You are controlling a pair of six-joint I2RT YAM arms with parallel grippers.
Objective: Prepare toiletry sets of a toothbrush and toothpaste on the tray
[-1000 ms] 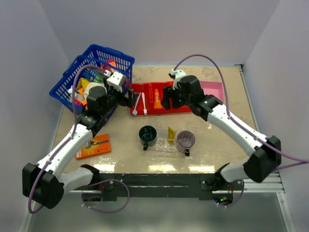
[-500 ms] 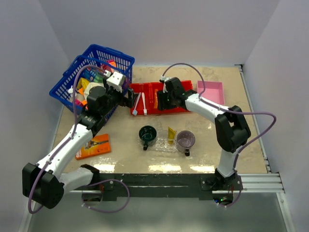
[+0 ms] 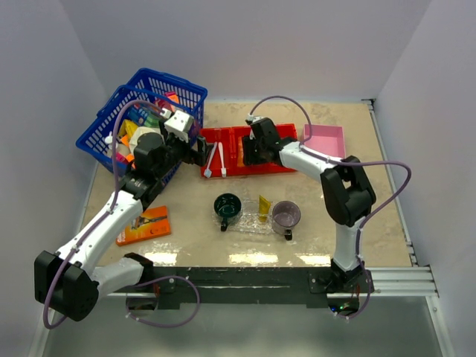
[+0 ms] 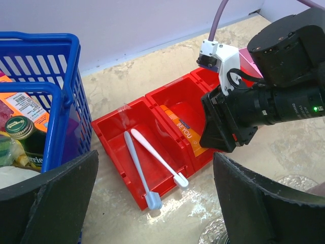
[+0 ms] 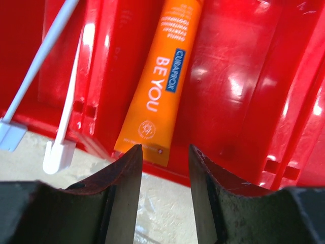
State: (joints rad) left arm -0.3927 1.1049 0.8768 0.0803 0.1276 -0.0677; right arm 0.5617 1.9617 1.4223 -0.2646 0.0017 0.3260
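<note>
Beige marbled tabletop [image 3: 201, 245] is carrying a clear, bumpy oval plastic tray [image 3: 249, 225], on which a small yellow-orange tapered tube [image 3: 263, 207] is lying between a dark green mug and a clear purple cup. Both short white toothbrushes [image 4: 139, 170] and the orange tapered tube [image 5: 155, 96] are lying in the red three-compartment bin [image 4: 119, 152], so most of the work is judged outstanding. The right gripper [image 5: 163, 152] is hovering half-open at the orange tube's end, gripping nothing. The left gripper [image 4: 155, 155] is hanging fully spread and empty near the toothbrushes.
</note>
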